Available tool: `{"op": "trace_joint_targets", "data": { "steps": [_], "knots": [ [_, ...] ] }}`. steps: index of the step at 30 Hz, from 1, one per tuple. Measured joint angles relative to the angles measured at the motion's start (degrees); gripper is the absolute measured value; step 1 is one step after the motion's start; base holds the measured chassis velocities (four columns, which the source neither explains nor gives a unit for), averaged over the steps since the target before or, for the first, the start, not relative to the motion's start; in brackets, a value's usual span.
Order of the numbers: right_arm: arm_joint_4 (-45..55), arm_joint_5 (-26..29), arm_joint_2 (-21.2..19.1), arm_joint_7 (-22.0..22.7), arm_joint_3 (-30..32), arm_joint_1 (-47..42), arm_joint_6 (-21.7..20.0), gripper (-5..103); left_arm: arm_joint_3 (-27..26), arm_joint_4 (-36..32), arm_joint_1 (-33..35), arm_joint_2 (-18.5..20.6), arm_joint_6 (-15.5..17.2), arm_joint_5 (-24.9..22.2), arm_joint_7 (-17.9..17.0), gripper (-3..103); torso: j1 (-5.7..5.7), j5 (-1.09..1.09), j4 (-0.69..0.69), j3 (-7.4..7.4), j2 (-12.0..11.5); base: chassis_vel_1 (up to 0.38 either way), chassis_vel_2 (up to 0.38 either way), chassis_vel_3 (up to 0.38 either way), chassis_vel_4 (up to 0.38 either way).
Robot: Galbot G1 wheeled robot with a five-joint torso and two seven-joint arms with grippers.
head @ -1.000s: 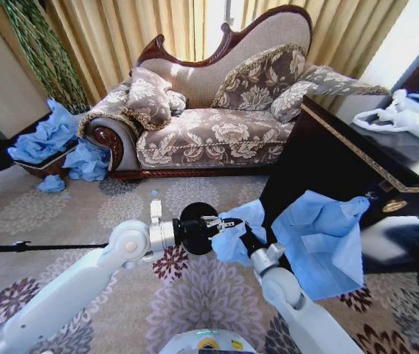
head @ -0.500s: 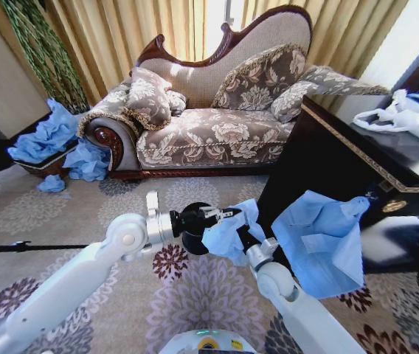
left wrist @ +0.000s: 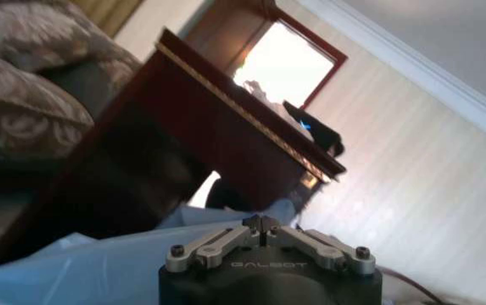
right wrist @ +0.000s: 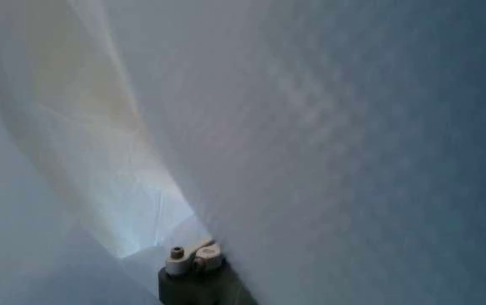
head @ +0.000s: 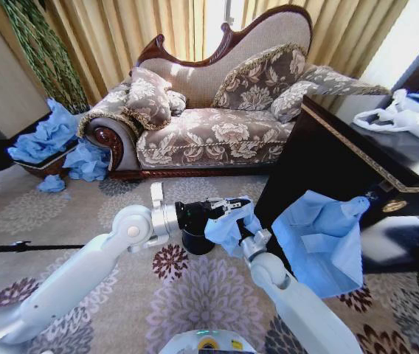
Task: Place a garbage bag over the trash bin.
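Note:
The light-blue garbage bag (head: pixel 231 223) hangs bunched in the air over the carpet, just right of the trash bin (head: pixel 193 242), a small black cylinder partly hidden behind my left wrist. My left gripper (head: pixel 233 204) reaches in from the left and is shut on the bag's upper edge; in the left wrist view its fingertips (left wrist: pixel 262 223) press together against the blue plastic (left wrist: pixel 115 267). My right gripper (right wrist: pixel 194 260) is wrapped in the bag (right wrist: pixel 328 127) and shut on it; its wrist (head: pixel 257 247) comes up from below.
A much larger blue plastic sheet (head: pixel 320 236) hangs off the dark wooden table (head: pixel 357 158) at the right, with white bags (head: pixel 409 114) on top. A patterned sofa (head: pixel 209 125) stands behind. Blue plastic is piled by a basket (head: pixel 47 140) on the left.
My left gripper has moved right and slightly up onto the bag's top edge. My right arm has drawn the bag a little left and farther away.

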Motion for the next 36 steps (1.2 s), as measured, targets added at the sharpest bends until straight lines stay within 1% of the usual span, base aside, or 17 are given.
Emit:
{"op": "trace_joint_targets", "data": {
  "steps": [3, 4, 7, 8, 11, 12, 17, 18, 23, 25, 28, 29, 31, 32, 36],
  "knots": [
    [-1.83, 1.33, 0.1, 0.75, -2.89, 4.71, -0.16, 0, -2.76, 1.36, 0.39, 0.11, -1.14, 0.0, -0.56, 0, 0.0, -0.01, 0.0, 0.0, 0.0, 0.0, 0.0, 0.0, 0.0],
    [-1.83, 1.33, 0.1, 0.75, -2.89, 4.71, -0.16, 0, -2.76, 1.36, 0.39, 0.11, -1.14, 0.0, -0.56, 0, 0.0, -0.01, 0.0, 0.0, 0.0, 0.0, 0.0, 0.0, 0.0],
    [-5.09, 2.77, 1.05, 1.19, -6.37, 10.73, -0.36, 0, -4.16, 2.67, 0.38, 0.36, -2.12, -0.22, -0.76, 0, 0.01, -0.01, 0.0, 0.0, 0.0, 0.0, 0.0, 0.0, 0.0],
    [-5.09, 2.77, 1.05, 1.19, -6.37, 10.73, -0.36, 0, -4.16, 2.67, 0.38, 0.36, -2.12, -0.22, -0.76, 0, 0.01, -0.01, 0.0, 0.0, 0.0, 0.0, 0.0, 0.0, 0.0],
    [-8.87, 3.84, 2.83, 2.01, -10.27, 15.58, -0.58, 0, -4.67, 4.47, 0.79, 0.01, -3.28, -0.18, -1.03, 0, 0.01, -0.01, 0.01, 0.0, 0.0, 0.0, 0.0, 0.0, 0.0],
    [-8.87, 3.84, 2.83, 2.01, -10.27, 15.58, -0.58, 0, -4.67, 4.47, 0.79, 0.01, -3.28, -0.18, -1.03, 0, 0.01, -0.01, 0.01, 0.0, 0.0, 0.0, 0.0, 0.0, 0.0],
    [-12.9, 5.51, 4.38, 2.29, -15.07, 19.26, -2.23, 0, -5.57, 7.31, 1.47, -1.43, -4.79, 0.48, -2.52, 0, 0.01, -0.01, 0.0, 0.01, 0.0, 0.0, 0.0, 0.0, 0.0],
    [-12.9, 5.51, 4.38, 2.29, -15.07, 19.26, -2.23, 0, -5.57, 7.31, 1.47, -1.43, -4.79, 0.48, -2.52, 0, 0.01, -0.01, 0.0, 0.01, 0.0, 0.0, 0.0, 0.0, 0.0],
    [-17.05, 6.3, 5.86, 2.29, -17.88, 21.95, -2.69, 0, -7.16, 9.25, 2.55, -2.48, -6.86, 0.87, -4.38, 0, 0.01, -0.01, -0.01, 0.0, 0.0, 0.0, 0.0, 0.0, 0.0],
    [-18.23, 6.45, 6.46, 2.24, -18.49, 22.67, -2.77, 0, -7.86, 9.96, 2.85, -2.69, -7.0, 1.0, -4.39, 0, 0.01, -0.01, -0.01, 0.0, 0.0, 0.0, 0.0, 0.0, 0.0],
    [-22.22, 6.75, 8.66, 1.71, -19.93, 24.96, -2.85, 0, -9.34, 12.51, 3.3, -2.76, -7.02, 1.45, -3.21, 0, 0.01, -0.02, 0.0, 0.0, 0.0, 0.0, 0.0, 0.0, 0.0],
    [-22.22, 6.75, 8.66, 1.71, -19.93, 24.96, -2.85, 0, -9.34, 12.51, 3.3, -2.76, -7.02, 1.45, -3.21, 0, 0.01, -0.02, 0.0, 0.0, 0.0, 0.0, 0.0, 0.0, 0.0],
    [-24.8, 7.78, 9.81, 1.48, -21.09, 26.64, -3.17, 0, -10.1, 15.1, 3.25, -2.76, -7.04, 1.92, -2.19, 0, 0.01, -0.02, 0.01, 0.0, 0.0, 0.0, 0.0, 0.0, 0.0],
    [-24.8, 7.78, 9.81, 1.48, -21.09, 26.64, -3.17, 0, -10.1, 15.1, 3.25, -2.76, -7.04, 1.92, -2.19, 0, 0.01, -0.02, 0.01, 0.0, 0.0, 0.0, 0.0, 0.0, 0.0],
    [-28.61, 9.65, 11.11, 0.67, -23.9, 29.31, -4.5, 0, -11.12, 20.08, 3.38, -3.21, -7.12, 1.86, -1.84, 0, 0.01, -0.01, -0.01, 0.0, 0.0, 0.0, 0.0, 0.0, 0.0]
  ]
}}
